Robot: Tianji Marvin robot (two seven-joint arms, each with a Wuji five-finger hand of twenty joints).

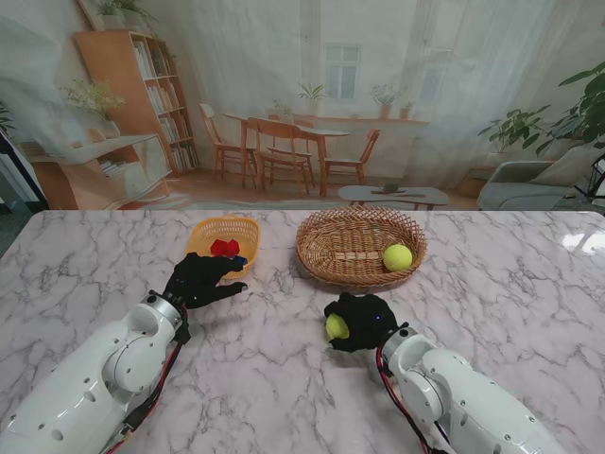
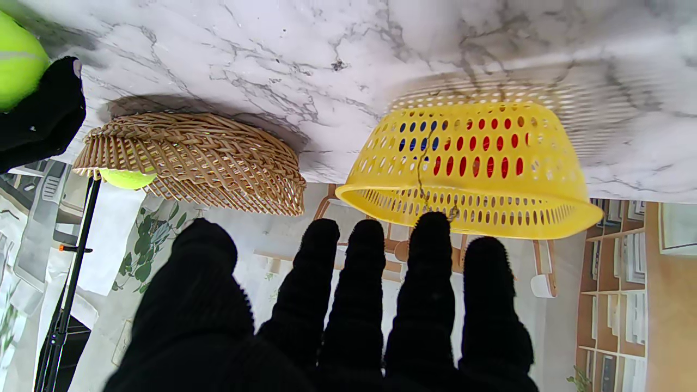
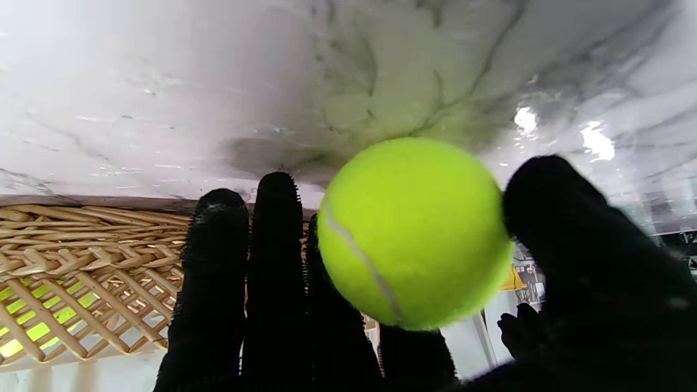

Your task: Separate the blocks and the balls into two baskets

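My right hand [image 1: 361, 322] is closing on a yellow-green tennis ball [image 1: 337, 327], resting on the table nearer to me than the wicker basket [image 1: 333, 255]. The right wrist view shows that ball [image 3: 414, 234] between thumb and fingers [image 3: 275, 261]. A second tennis ball [image 1: 397, 256] lies inside the wicker basket. My left hand [image 1: 200, 279] is open, fingers spread, just short of the yellow plastic basket [image 1: 202, 232], which holds a red block [image 1: 224, 248] and something blue [image 2: 416, 136] seen through its holes.
The two baskets stand side by side near the table's far edge, the yellow basket [image 2: 468, 179] on my left, the wicker one [image 2: 190, 158] on my right. Marble table top [image 1: 529, 284] stretches around them.
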